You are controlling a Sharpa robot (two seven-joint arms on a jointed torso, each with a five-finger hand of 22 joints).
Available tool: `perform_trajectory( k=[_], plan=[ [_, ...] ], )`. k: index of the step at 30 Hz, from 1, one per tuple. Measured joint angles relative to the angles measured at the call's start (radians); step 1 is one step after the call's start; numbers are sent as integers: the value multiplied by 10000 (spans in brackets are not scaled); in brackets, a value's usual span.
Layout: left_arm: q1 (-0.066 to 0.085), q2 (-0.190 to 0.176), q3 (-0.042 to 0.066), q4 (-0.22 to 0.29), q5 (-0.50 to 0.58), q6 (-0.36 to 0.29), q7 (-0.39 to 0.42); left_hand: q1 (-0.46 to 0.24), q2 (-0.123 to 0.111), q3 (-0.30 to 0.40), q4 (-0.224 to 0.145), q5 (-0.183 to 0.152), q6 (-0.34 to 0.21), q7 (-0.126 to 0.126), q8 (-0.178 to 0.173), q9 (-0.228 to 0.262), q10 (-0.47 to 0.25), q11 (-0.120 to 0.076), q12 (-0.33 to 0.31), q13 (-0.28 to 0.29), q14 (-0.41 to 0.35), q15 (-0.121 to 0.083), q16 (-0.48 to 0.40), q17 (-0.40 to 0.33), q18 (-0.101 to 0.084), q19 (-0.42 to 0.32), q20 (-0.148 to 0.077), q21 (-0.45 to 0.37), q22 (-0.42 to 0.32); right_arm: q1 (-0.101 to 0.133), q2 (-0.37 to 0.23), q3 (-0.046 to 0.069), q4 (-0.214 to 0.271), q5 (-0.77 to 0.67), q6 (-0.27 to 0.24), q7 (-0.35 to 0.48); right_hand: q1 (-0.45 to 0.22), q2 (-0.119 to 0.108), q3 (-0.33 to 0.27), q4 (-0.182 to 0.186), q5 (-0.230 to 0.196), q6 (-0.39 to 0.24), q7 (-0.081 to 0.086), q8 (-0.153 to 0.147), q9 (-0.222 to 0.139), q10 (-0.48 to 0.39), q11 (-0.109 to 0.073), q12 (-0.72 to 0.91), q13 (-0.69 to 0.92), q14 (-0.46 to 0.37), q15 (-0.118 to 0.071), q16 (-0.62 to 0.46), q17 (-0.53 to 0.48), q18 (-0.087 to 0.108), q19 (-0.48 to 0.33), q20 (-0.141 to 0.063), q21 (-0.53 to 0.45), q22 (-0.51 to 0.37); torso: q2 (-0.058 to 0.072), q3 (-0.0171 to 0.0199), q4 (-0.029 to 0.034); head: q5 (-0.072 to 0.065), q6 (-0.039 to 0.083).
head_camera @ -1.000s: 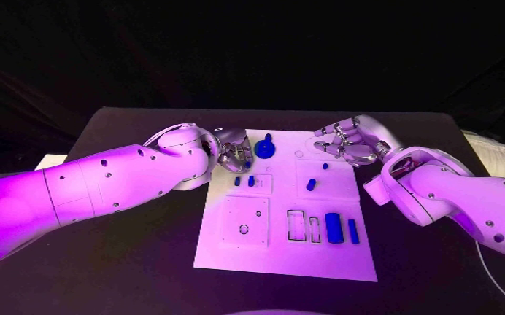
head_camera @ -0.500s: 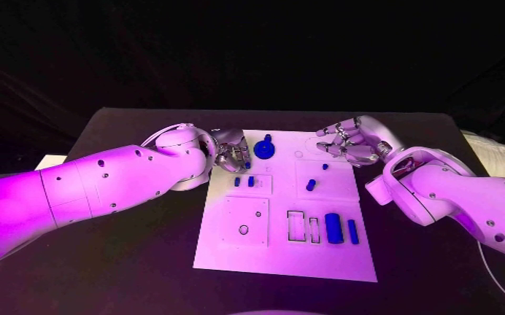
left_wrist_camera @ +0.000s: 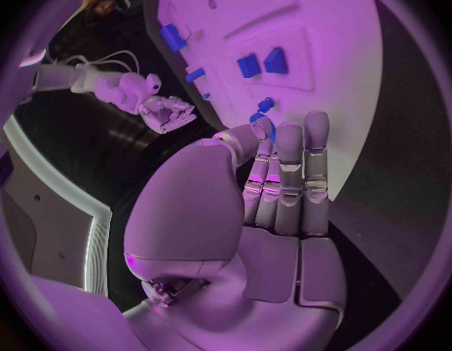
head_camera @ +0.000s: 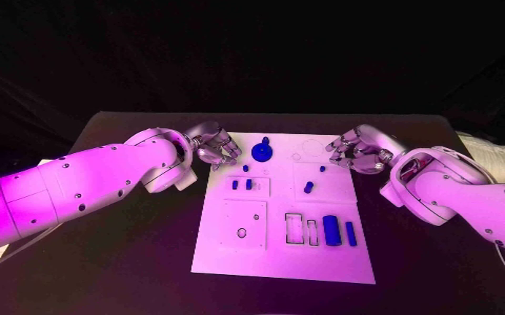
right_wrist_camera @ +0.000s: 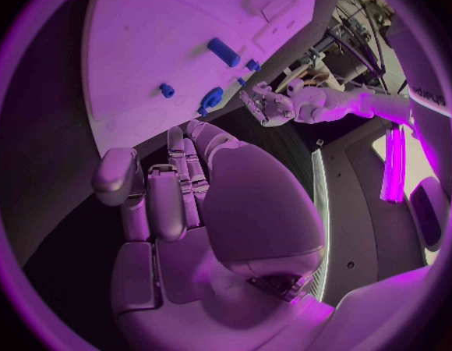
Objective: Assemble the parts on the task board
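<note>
**Both hands free at the board's far corners: pick a part next**

You are between steps, as I judge it: no part is in either hand, and several still lie loose on the white flat task board (head_camera: 316,257).

Start with what lies nearest you, well clear of both sets of fingers: a long blue rounded bar (head_camera: 333,229) and a thinner blue strip (head_camera: 350,233) rest beside two narrow rectangular slots (head_camera: 303,228). They look like smooth hard plastic, rigid enough for a firm pinch. Left of them is a plain square panel with a small hole (head_camera: 243,222).

Further out, two small blue pegs (head_camera: 241,184) lie just ahead of your left fingertips, and a short blue stub (head_camera: 309,186) sits between the hands.

The left hand (head_camera: 214,148) has its fingers held close together and nearly straight, gripping nothing. The right hand (head_camera: 356,154) is loosely curled, fingers close together, also holding nothing. A round blue knob-like disc (head_camera: 262,152) sits just beside the left fingertips.

Your next move calls for a fine pinch on one small piece and careful alignment over its slot.
</note>
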Motion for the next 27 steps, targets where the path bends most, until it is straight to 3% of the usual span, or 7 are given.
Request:
perform_trajectory(
  k=[4,5,6,9,13,20,27],
  plan=[
    [-4,-199,-161,144,2517,-272,1037,-99,95,-80,79,0,11,-10,56,1,159,-108,271,49,-206,-9,-246,-276,-1,-244,36,-301,-170,-2,97,1,47,-1559,439,-468,-62,-62,188,-24,-233,47,-16,-4,0,1,-1,-293,-509,0,0,38,14,0,36,35,69,64,7,-7,0,-96,22],
    [-23,-248,-221,245,3704,-391,1485,-127,123,-100,99,0,40,-36,56,1,251,-120,366,71,-218,-21,-253,-307,-3,-244,36,-300,-193,-7,151,3,75,-2124,606,-647,-115,-115,230,-36,-302,48,-16,-45,0,1,-1,-398,-704,0,0,38,14,-1,36,36,70,65,8,-7,0,-130,33],
    [-28,-257,-231,268,3929,-412,1571,-140,136,-110,109,0,40,-36,56,1,272,-123,385,72,-218,-21,-253,-313,-4,-248,32,-305,-196,-9,160,3,83,-2227,636,-681,-115,-115,255,-37,-301,49,-16,-45,0,1,-1,-414,-738,0,0,38,14,0,36,36,70,65,8,-6,0,-145,38],
    [-149,-375,-290,570,6245,-593,2426,-276,257,-269,260,0,77,-72,116,10,306,-123,500,72,-218,-21,-253,-371,-5,-315,36,-417,-261,-38,260,3,157,-3205,934,-1013,-159,-159,309,-64,-398,43,-23,-44,-1,1,-1,-515,-989,0,0,38,9,0,36,35,70,65,12,-3,1,-232,61],
    [-308,-545,-344,823,8422,-716,3260,-307,221,-383,235,0,148,-78,164,16,360,-177,637,86,-242,-45,-253,-410,-8,-315,37,-475,-313,-68,408,2,172,-4125,1241,-1361,-168,-168,379,-75,-509,-8,-74,-44,-20,1,0,-610,-1217,0,0,38,-12,0,36,35,70,64,18,-27,12,-287,66],
    [-361,-694,-350,1033,10262,-837,4096,-347,261,-448,192,0,198,-129,231,24,376,-193,764,93,-272,-75,-253,-452,-9,-315,37,-533,-363,-82,683,1,22,-4958,1634,-1780,-207,-207,448,-65,-630,-8,-74,-43,-34,1,0,-626,-1412,0,-1,37,-19,0,36,35,70,53,25,-26,12,-327,68],
    [-377,-753,-354,1136,10843,-881,4429,-346,261,-476,164,0,233,-94,231,25,414,-231,814,94,-271,-75,-253,-468,-10,-315,37,-532,-377,-88,957,-1,-205,-5222,1927,-1991,-207,-206,501,-63,-674,-8,-74,-43,-33,35,33,-665,-1497,0,-1,37,-19,0,36,35,69,50,30,-24,6,-376,64]
  ],
)
